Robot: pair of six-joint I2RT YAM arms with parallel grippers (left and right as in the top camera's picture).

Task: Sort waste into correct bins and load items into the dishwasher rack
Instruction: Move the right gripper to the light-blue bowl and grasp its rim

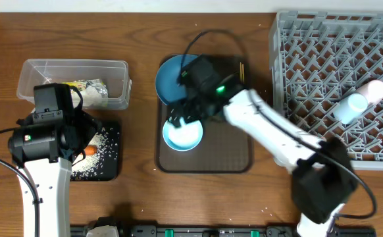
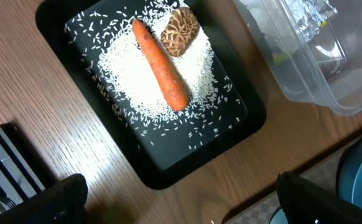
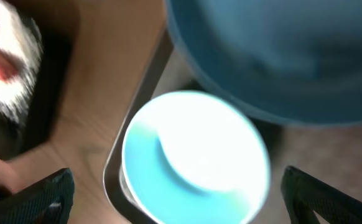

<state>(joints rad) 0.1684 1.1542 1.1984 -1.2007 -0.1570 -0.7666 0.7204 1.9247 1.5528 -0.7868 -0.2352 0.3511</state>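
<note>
The grey dishwasher rack (image 1: 310, 79) fills the desk's far right corner. The brown serving tray (image 1: 231, 155) sits mid-desk, with the dark blue dish (image 1: 168, 82) at its far left corner. The clear tub (image 1: 73, 63) stands toward the far left, and the black tray (image 2: 150, 174) lies just in front of it. The light blue bowl (image 1: 183, 136) sits by the serving tray's left edge, close to the dish.

A light blue cup (image 1: 347, 108) and a whitish cup (image 1: 374, 90) lie in the rack near its right side. The snack wrapper (image 1: 89, 91) is in the tub. The carrot (image 2: 160, 65), a mushroom-like brown lump (image 2: 180, 31) and the rice (image 2: 131, 81) are in the black tray.

We judge the waste sorted and the loading under way. The right gripper (image 3: 184, 199) hangs spread wide over the bowl, holding nothing. The left gripper (image 2: 181, 202) is equally wide and empty above the black tray. Next we must lower onto the bowl's rim, pinch it without knocking the dish, and carry it to the rack.
</note>
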